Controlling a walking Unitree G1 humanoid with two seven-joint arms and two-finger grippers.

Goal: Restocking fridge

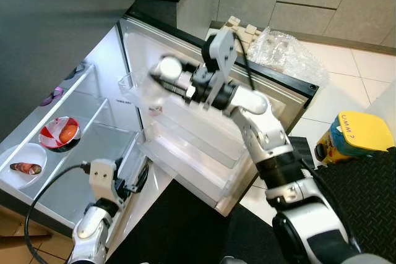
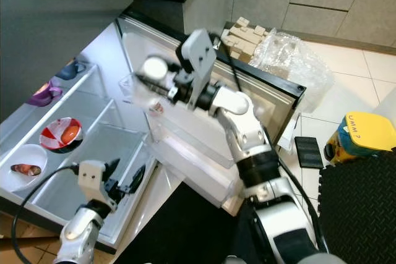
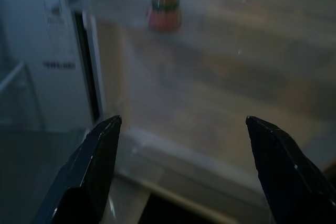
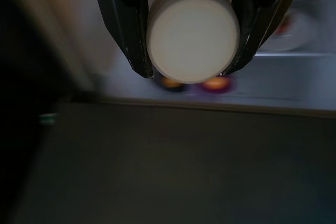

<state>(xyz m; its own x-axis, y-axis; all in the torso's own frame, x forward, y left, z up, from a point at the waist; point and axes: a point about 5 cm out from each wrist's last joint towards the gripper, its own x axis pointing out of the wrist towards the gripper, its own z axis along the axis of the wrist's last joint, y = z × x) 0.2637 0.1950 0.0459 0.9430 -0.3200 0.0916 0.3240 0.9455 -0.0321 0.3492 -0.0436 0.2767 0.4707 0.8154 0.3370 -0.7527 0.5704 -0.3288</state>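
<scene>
The fridge door stands open, with clear shelf bins on its inner side. My right gripper is shut on a white-capped bottle, held in front of the door's upper bin. In the right wrist view the round white cap sits between the two fingers. Low beside the fridge's bottom compartment, my left gripper is open and holds nothing. Its fingers point at the door bins, where a small red bottle stands.
Inside the fridge a red bowl of orange food and a white bowl sit on a shelf. A crumpled plastic bag lies behind the door. A yellow container and a black mat are on my right.
</scene>
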